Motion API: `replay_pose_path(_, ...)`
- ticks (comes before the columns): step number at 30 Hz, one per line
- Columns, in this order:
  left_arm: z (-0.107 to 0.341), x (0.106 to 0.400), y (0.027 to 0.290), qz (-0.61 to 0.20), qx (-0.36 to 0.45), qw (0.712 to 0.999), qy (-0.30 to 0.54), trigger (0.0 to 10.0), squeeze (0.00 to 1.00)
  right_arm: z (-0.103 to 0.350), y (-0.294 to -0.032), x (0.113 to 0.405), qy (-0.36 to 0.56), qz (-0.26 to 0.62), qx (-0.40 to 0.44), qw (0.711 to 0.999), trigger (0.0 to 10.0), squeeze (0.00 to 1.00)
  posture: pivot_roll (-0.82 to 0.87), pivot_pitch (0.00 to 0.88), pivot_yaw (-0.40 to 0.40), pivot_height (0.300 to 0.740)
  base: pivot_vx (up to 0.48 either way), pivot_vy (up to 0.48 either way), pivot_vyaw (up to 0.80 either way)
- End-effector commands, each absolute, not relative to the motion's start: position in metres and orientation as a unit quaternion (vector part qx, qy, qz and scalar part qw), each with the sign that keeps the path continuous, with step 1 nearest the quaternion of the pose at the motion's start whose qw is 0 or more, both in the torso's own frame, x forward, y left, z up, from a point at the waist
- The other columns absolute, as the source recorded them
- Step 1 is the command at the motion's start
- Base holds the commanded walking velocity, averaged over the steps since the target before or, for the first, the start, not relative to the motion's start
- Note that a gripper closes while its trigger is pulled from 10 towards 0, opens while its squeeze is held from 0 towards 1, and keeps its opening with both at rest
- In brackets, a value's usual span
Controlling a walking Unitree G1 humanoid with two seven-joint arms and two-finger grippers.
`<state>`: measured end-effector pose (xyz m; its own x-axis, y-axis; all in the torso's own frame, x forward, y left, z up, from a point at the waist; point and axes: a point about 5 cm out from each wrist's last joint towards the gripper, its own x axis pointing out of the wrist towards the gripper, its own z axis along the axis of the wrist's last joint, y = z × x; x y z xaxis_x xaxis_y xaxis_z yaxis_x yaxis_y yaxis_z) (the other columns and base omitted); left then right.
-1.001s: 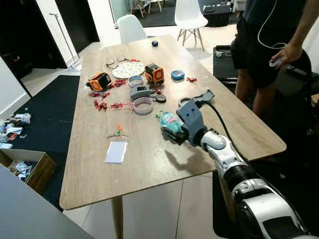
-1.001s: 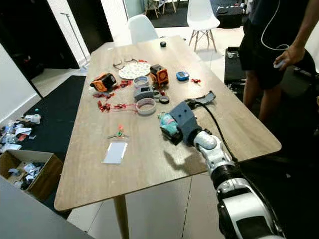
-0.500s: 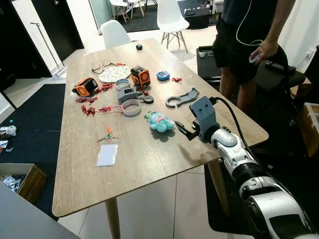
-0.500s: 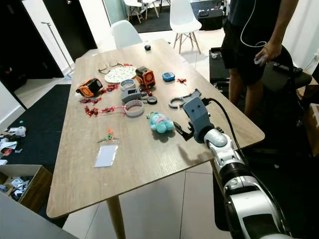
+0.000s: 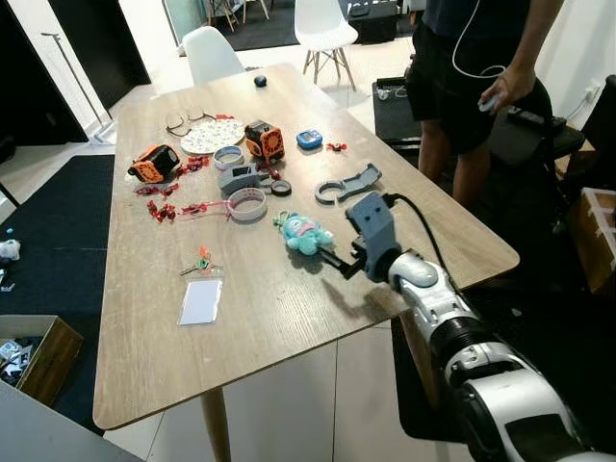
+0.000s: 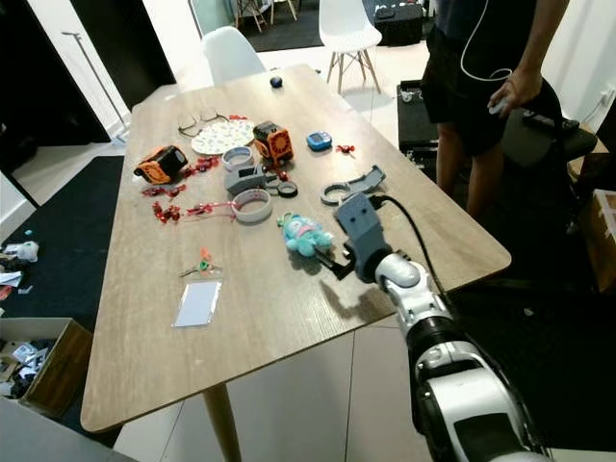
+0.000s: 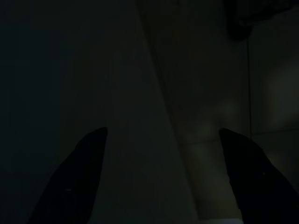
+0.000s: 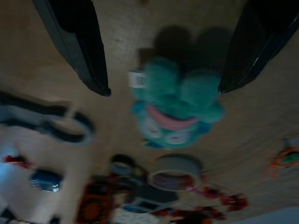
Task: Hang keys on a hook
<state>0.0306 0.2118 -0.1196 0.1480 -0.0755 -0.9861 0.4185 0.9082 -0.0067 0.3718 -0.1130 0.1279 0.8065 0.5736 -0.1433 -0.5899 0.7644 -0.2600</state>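
Observation:
The keys [image 5: 200,262], a small bunch with red and green tags, lie on the wooden table [image 5: 269,308] left of centre. A grey hook-shaped piece [image 5: 348,183] lies flat further back on the right. My right gripper [image 5: 334,261] hovers low over the table just right of a teal plush toy [image 5: 303,234]. In the right wrist view its fingers [image 8: 77,42] stand wide open, with the plush [image 8: 175,100] ahead between them, untouched. My left gripper [image 7: 162,133] hangs in the dark with its fingers apart.
A tape roll [image 5: 247,204], orange gadgets [image 5: 266,141], red clips [image 5: 159,210] and glasses crowd the table's far half. A white card [image 5: 200,301] lies near the keys. A person [image 5: 462,58] stands at the table's right. White chairs [image 5: 322,24] stand beyond; a box [image 5: 29,351] is on the floor left.
The head camera has shifted. My right gripper drew off the plush toward the right, then came back close beside it. Nothing on the table moved.

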Motion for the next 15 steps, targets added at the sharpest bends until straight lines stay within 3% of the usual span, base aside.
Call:
replay_pose_path(1,-0.118,0.023,0.221,-0.166,0.147,0.735,0.641,10.0,0.00,0.129,-0.106,0.370,0.021,0.325,-0.152,0.933,10.0,0.00,-0.13,0.099,0.124,0.740,0.000,0.000,0.00)
replay_pose_path(10,-0.118,0.019,0.223,-0.176,0.156,0.729,0.643,10.0,0.00,0.136,-0.099,0.371,0.002,0.338,-0.157,0.928,10.0,0.00,-0.12,0.134,0.135,0.740,0.000,0.000,0.00)
replay_pose_path(15,-0.118,0.017,0.223,-0.179,0.159,0.727,0.644,10.0,0.00,0.141,-0.108,0.375,-0.003,0.301,-0.178,0.937,10.0,0.00,-0.12,0.139,0.134,0.740,0.000,0.000,0.00)
